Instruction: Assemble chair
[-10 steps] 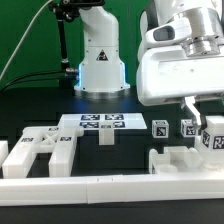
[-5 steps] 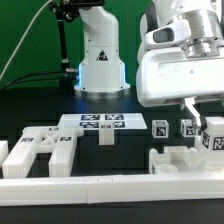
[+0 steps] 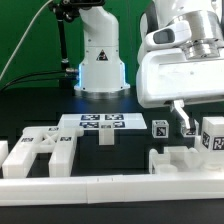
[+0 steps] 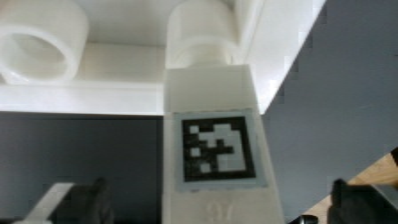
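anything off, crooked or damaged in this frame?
Nothing stands out. The gripper is open, its fingers clear on either side of a tagged white leg, which sits straight between them. The other chair parts lie flat by the rim wall; no damage or spill visible.

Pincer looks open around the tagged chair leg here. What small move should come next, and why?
Probably a turn of the open pincer about the leg, to grip it again. The pincer stands open, with gaps between each finger and the tagged chair leg in the wrist view, so nothing is gripped; turning about the leg should avoid knocking it.
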